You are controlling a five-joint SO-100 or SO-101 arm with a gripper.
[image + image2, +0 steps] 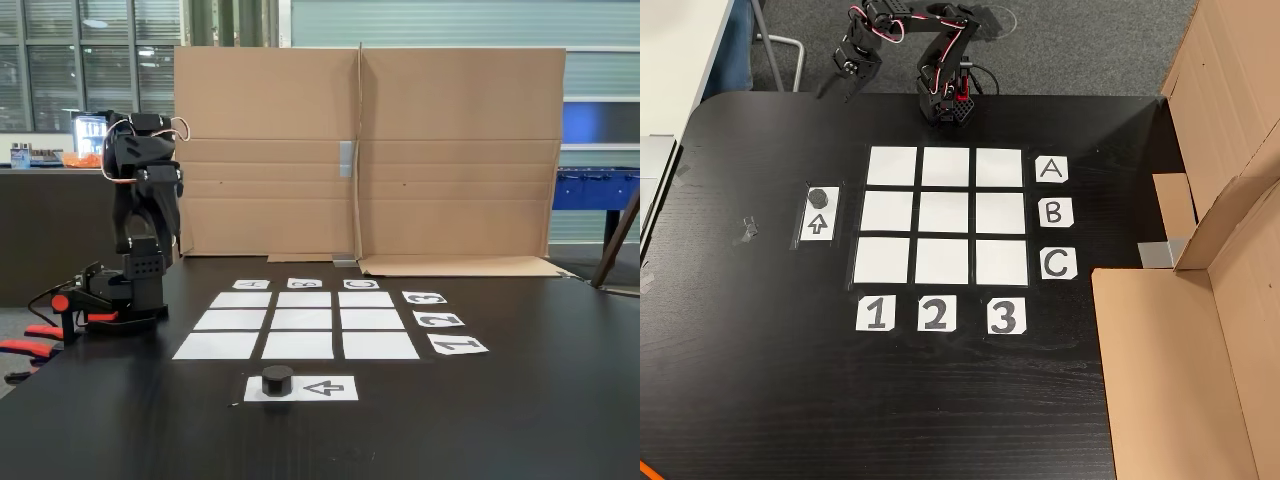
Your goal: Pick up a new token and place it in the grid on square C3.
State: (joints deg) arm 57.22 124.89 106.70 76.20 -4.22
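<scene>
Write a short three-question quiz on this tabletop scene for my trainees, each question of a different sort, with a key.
1. True or false: the black token already sits on a white cell of the grid.
2. Multiple choice: in the top-down fixed view, the cell for row C, column 3 is the grid's (a) top left, (b) centre, (c) bottom right corner.
3. Short answer: what is printed on the small sheet that the token rests on?

Key
1. False: it rests on the separate sheet, apart from the grid.
2. c
3. An arrow.
</scene>
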